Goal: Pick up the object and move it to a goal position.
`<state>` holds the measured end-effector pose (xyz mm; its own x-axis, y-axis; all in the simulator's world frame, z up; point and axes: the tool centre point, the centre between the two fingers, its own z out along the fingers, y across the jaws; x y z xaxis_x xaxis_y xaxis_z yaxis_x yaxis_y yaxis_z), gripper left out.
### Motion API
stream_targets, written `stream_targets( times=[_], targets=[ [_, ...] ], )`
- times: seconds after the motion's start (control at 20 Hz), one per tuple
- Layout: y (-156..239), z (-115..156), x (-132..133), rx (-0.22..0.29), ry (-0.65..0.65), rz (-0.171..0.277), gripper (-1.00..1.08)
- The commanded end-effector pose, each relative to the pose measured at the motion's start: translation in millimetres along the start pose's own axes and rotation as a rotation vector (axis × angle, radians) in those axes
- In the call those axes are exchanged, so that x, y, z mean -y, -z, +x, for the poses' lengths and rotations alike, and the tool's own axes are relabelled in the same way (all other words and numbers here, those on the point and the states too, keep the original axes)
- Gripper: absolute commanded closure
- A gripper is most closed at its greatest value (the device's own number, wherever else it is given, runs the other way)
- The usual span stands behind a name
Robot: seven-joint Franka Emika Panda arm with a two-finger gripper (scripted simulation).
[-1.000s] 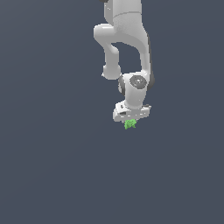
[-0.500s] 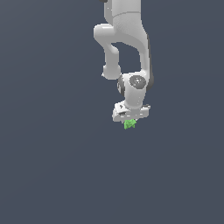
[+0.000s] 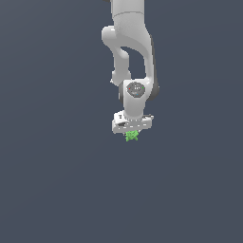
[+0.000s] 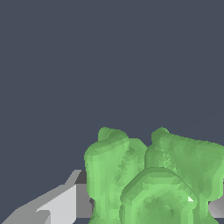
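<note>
Exterior view: end effector (image 3: pixel 132 133) points down, clenched on the green object (image 3: pixel 132 136). Wrist view: object (image 4: pixel 153 179) sits right against a grey finger (image 4: pixel 57 205).

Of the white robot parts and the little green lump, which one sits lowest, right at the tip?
The green lump: it sits below the white gripper, lumpy and bright green, the only coloured thing; everything above it is smooth white arm.

We see our white arm (image 3: pixel 127 42) reaching down from the top of the exterior view, bent at the elbow, with the wrist (image 3: pixel 135 97) pointing straight down. Our gripper (image 3: pixel 132 133) hangs below it, its jaws closed around the green object (image 3: pixel 132 136). In the wrist view, one grey finger (image 4: pixel 57 204) shows beside that object.
</note>
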<state>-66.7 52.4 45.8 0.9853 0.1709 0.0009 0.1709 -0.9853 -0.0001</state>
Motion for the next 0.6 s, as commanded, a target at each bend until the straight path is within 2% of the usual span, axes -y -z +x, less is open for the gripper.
stream_targets(
  times=[0.0, 0.3, 0.55],
  targets=[
    [2.2, 0.8, -24.1, 0.000, -0.001, 0.000, 1.08],
    [7.8, 4.5, -91.1, 0.000, -0.001, 0.000, 1.08],
    [11.4, 7.9, -132.8, 0.000, -0.001, 0.000, 1.08]
  ],
)
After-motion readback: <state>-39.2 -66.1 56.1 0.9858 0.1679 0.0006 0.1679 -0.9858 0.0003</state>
